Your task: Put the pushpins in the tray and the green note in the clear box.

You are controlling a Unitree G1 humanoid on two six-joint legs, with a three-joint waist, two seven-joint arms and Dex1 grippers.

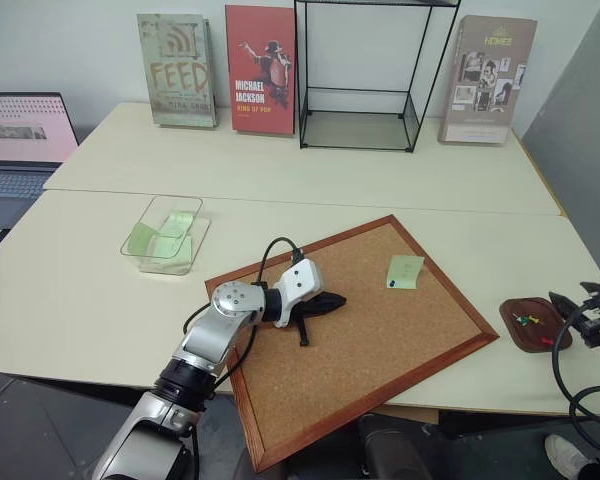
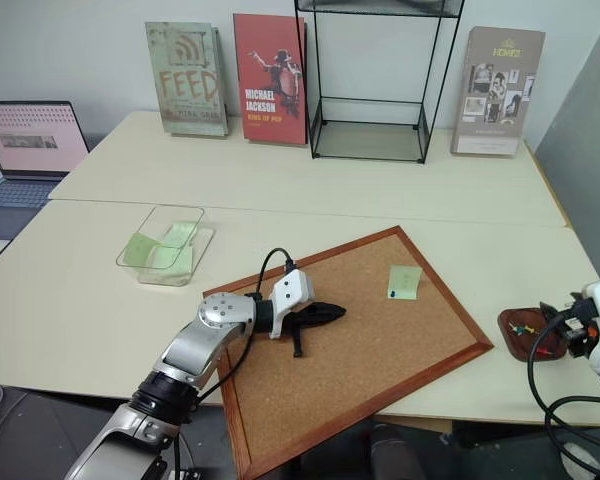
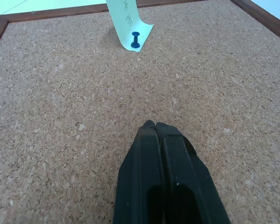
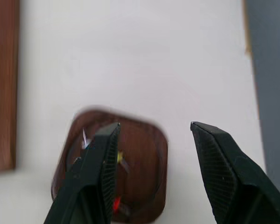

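over at the right edge of the tabletop, the tray already holds several pushpins, red, green and yellowish heads lying inside it. the clear box sits on the left side of the tabletop with pale green slips already in it. one green note is left on the corkboard, held at its lower corner by a dark blue pushpin, so by my reckoning one pin and one note remain: most of the job looks done.

the right gripper hangs just above the tray with its fingers apart and nothing between them; it looks as if it is about to close on a pin there.

the left gripper lies low over the corkboard, its arm reaching in from the near left, fingers pressed together and empty. it points across the cork toward the pinned note, which is well apart from its tips.
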